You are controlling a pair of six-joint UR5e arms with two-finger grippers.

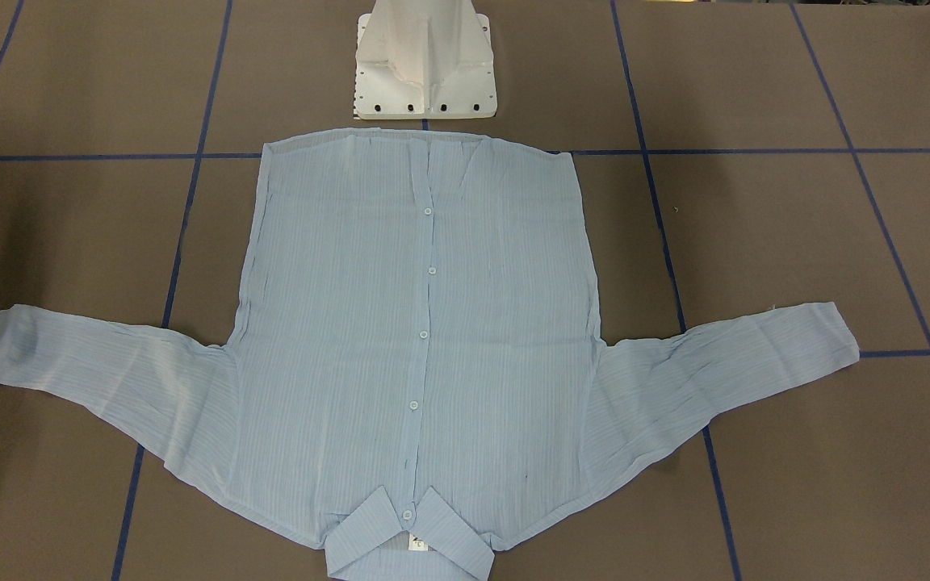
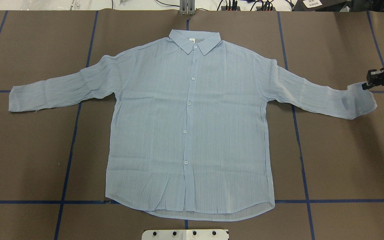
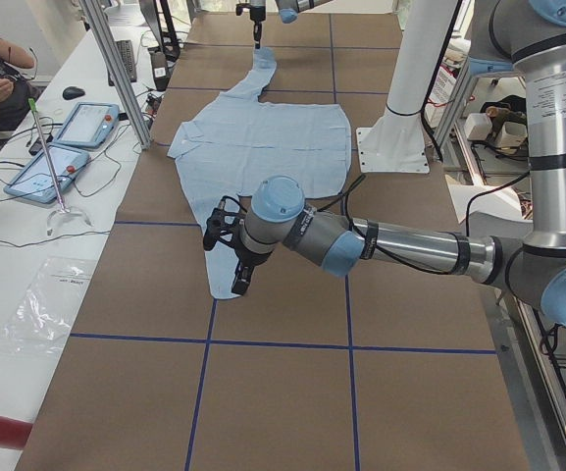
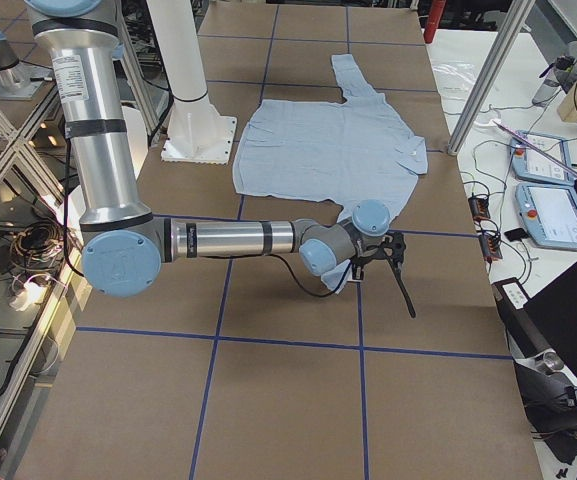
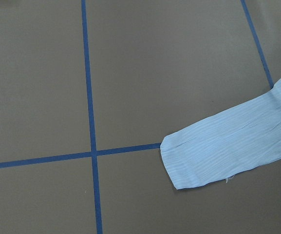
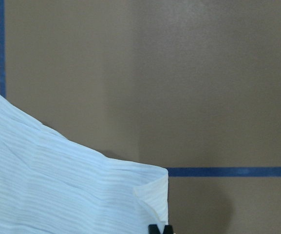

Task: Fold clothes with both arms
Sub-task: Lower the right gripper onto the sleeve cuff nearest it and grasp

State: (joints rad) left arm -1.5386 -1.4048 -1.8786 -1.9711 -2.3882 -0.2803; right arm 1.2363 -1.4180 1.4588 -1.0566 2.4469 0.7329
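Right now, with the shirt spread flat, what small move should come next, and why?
Probably bring the left gripper down onto the left cuff. That cuff lies flat with nothing gripping it, while the right gripper seems to be pinching the right cuff, whose corner is raised.

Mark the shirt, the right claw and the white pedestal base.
shirt (image 2: 152, 126), overhead view, on its front panel.
right claw (image 2: 365, 85), overhead view, between its fingertips at the cuff.
white pedestal base (image 1: 473, 90), front-facing view, on its foot plate.
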